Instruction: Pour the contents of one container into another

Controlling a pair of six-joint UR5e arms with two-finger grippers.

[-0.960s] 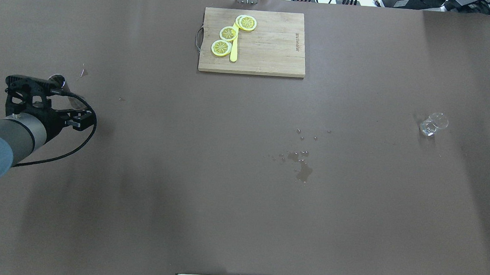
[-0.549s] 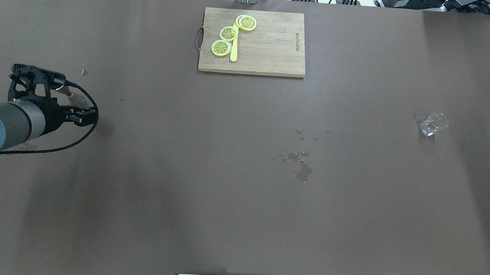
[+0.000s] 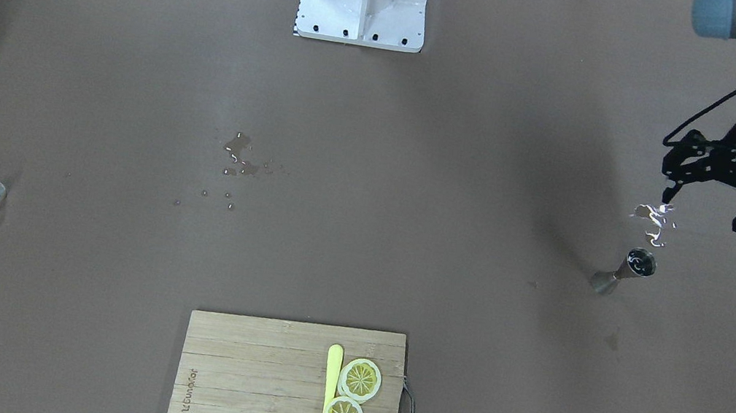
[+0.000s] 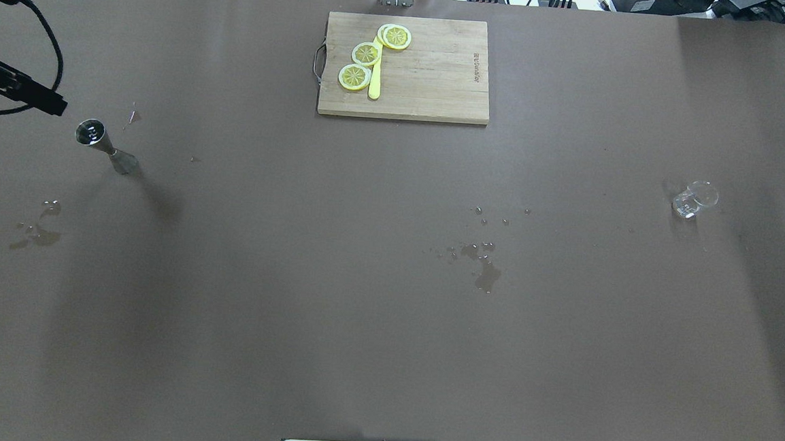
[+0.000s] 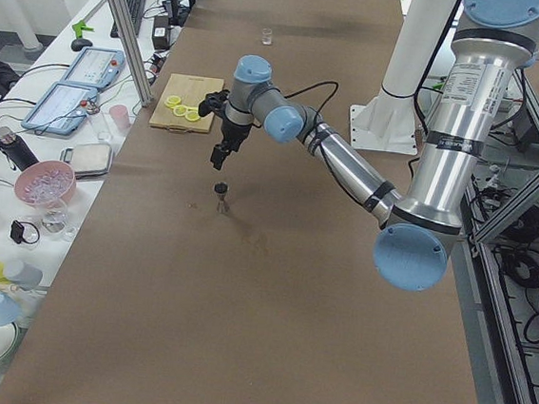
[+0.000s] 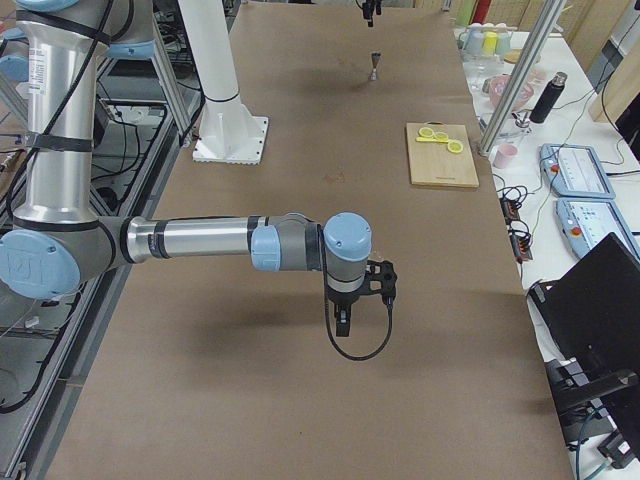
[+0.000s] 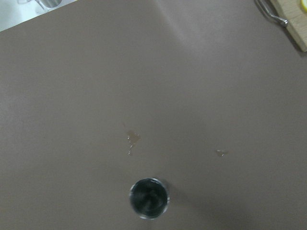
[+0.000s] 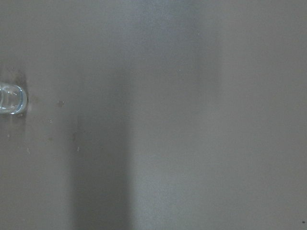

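Left gripper (image 3: 703, 209) open, hovering over steel jigger (image 3: 624, 271)
Risk: off-centre descent clips slim jigger; it tips, spills

silver tube arms (image 6: 190, 240) with pale blue joint caps (image 5: 409, 257), a black left claw (image 3: 702, 212), looped black cables (image 6: 355, 358).

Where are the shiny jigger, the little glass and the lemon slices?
steel jigger (image 4: 91, 133), overhead view, on its open top cup.
clear glass (image 4: 693, 199), overhead view, on the middle of its body.
lemon slices (image 4: 366, 53), overhead view, on the middle slice's centre.
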